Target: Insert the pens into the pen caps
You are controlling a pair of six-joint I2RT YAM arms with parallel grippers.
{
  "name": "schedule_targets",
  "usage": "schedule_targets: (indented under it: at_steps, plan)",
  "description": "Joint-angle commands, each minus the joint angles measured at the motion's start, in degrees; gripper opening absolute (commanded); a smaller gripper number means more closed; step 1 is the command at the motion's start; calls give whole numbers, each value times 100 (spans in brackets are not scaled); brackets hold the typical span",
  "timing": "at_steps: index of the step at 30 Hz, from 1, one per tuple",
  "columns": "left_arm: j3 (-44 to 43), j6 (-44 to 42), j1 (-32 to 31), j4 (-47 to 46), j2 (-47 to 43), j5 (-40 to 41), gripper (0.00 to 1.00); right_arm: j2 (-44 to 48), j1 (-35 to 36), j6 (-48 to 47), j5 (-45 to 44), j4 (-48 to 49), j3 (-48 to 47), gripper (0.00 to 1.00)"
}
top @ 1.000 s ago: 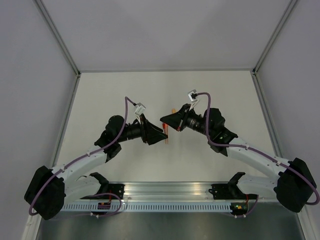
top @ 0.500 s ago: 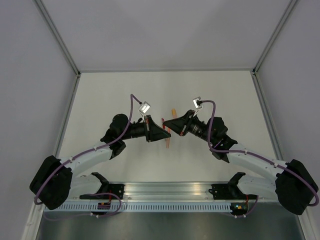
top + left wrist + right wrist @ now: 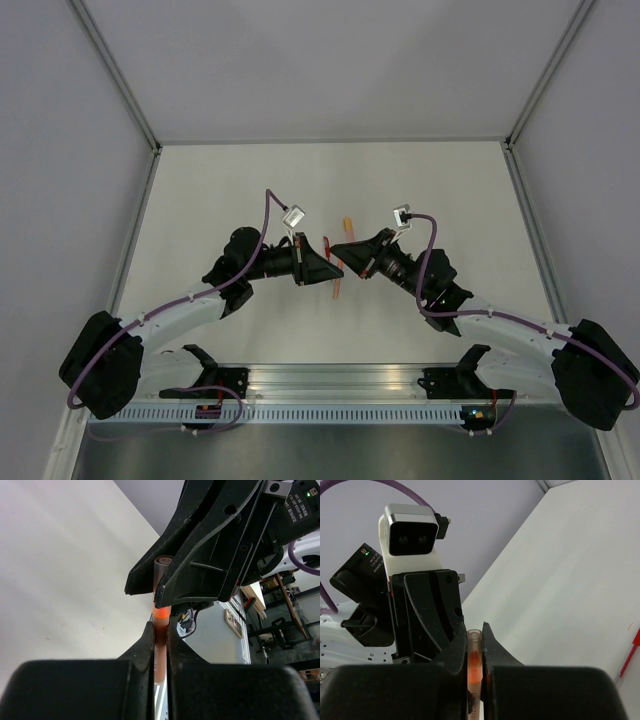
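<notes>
Left end effector (image 3: 160, 628) gripping orange pen (image 3: 159, 654), right end effector (image 3: 474, 632) (opposite) clamping cap (image 3: 474, 652)

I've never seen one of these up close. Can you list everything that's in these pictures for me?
Orange pens: two, pale orange, one clamped in the left claw, one lying on the table.
Orange cap: one, see-through orange, pinched in the right claw, in line with the pen.
Red pen: one, dark red, lying on the table.
Red cap: none I can make out.
Table: one, white, beneath everything.
Rail: one, metal, table's near edge.
Cables: two, purple, looped at the wrists.
Wrist cameras: two, white, behind the claws.
Arms: two, black and white, meeting mid-table.
Claws: two, black, both shut.
</notes>
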State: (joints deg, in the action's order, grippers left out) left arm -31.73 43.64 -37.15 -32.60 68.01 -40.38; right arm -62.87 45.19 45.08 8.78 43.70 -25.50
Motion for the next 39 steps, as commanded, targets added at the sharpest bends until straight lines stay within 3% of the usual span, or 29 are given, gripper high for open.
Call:
schedule_targets:
  at_steps: [1, 15, 23, 29, 31, 34, 35, 39]
  plan:
    - [-554, 145, 181, -537, -68, 1348, 2, -85, 508, 159, 565, 164, 282, 0]
    - [-1028, 277, 436, -186, -156, 1551, 2, -595, 1150, 185, 89, 666, 449, 0]
    - [-985, 426, 955, -186, -341, 1050, 2, -445, 1238, 141, 54, 464, 414, 0]
    - [-914, 497, 946, -212, -367, 436, 2, -568, 1238, -42, -262, 8, -218, 0]
    - [-923, 488, 955, -221, -385, 103, 2, -542, 1212, -183, -542, -571, -657, 0]
    - [-932, 243, 946, 130, -481, -119, 33, -489, 941, -377, -842, -1239, -1237, 0]
    - [-923, 137, 946, 314, -516, -110, 54, -481, 817, -438, -990, -1476, -1404, 0]
    - [-879, -294, 946, 1402, -604, 47, 71, -550, 141, -763, -931, -2654, -2351, 0]
